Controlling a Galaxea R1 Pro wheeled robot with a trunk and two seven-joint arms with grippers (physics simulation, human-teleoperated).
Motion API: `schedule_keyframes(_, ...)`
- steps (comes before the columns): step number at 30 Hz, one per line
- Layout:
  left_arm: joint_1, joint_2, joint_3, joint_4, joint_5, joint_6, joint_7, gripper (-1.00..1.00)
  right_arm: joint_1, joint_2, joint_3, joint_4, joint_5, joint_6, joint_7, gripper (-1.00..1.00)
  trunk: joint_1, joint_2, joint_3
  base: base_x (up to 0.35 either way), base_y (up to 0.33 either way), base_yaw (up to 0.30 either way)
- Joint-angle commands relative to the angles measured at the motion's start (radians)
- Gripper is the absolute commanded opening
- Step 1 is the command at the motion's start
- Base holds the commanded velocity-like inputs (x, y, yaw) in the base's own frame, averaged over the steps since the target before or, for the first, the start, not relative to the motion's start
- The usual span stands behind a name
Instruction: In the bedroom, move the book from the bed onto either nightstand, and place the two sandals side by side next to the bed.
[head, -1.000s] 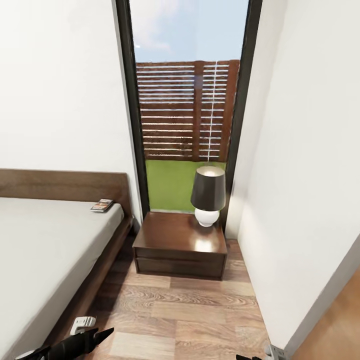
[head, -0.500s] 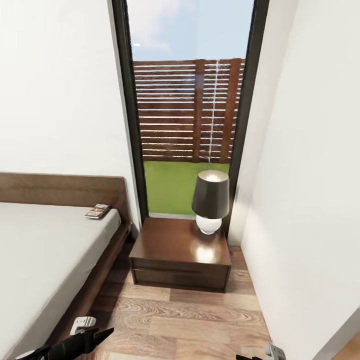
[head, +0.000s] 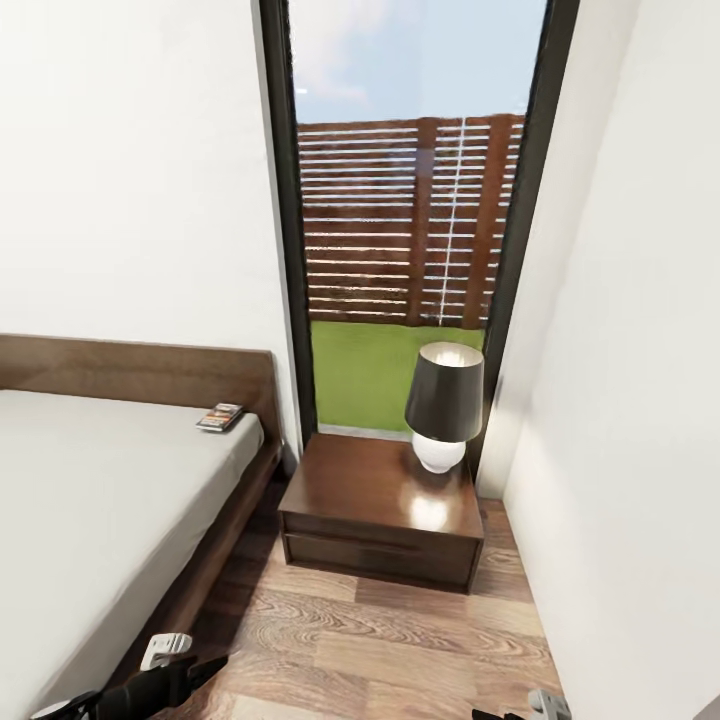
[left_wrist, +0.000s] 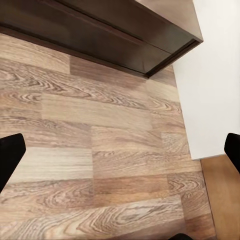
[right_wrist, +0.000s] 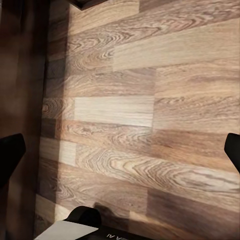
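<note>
Bed (head: 100, 500) on the left, book (head: 221, 416) up near its headboard (head: 140, 370). Nightstand (head: 380, 510) right of the bed, before the window (head: 410, 220), lamp (head: 443, 405) on top.

bright daylight via window (head: 410, 230) | glare on nightstand (head: 385, 490) | sharp render

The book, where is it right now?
In the head view, the book lies on the bed, at the mattress corner by the headboard, left of the nightstand.
</note>
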Motion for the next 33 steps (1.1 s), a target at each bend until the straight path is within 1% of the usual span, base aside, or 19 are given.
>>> schedule_keyframes(1, -0.001, 0.000, 0.009, 0.000, -0.011, -0.003, -0.004, 1.00, -0.001, 0.000, -0.008, -0.002, 0.003, 0.009, 0.006, 1.00, 0.000, -0.001, -0.001, 0.000, 0.000, 0.022)
schedule_keyframes(6, -0.001, 0.000, 0.009, -0.001, -0.011, -0.003, -0.004, 1.00, -0.001, 0.000, -0.008, -0.002, 0.003, 0.009, 0.006, 1.00, 0.000, -0.001, -0.001, 0.037, 0.000, 0.060)
schedule_keyframes(11, -0.001, 0.000, 0.009, 0.000, -0.011, -0.003, -0.004, 1.00, -0.001, 0.000, -0.008, -0.002, 0.003, 0.009, 0.006, 1.00, 0.000, -0.001, -0.001, 0.245, 0.000, 0.191)
schedule_keyframes(15, -0.001, 0.000, 0.009, 0.000, -0.011, -0.003, -0.004, 1.00, -0.001, 0.000, -0.008, -0.002, 0.003, 0.009, 0.006, 1.00, 0.000, -0.001, -0.001, 0.306, 0.000, 0.083)
schedule_keyframes(26, -0.001, 0.000, 0.009, 0.000, -0.011, -0.003, -0.004, 1.00, -0.001, 0.000, -0.008, -0.002, 0.003, 0.009, 0.007, 1.00, 0.000, -0.001, -0.001, 0.322, 0.000, 0.001)
schedule_keyframes(33, -0.001, 0.000, 0.009, -0.001, -0.011, -0.002, -0.004, 1.00, -0.001, 0.000, -0.008, -0.002, 0.003, 0.009, 0.007, 1.00, 0.000, -0.001, -0.001, 0.316, 0.020, -0.147)
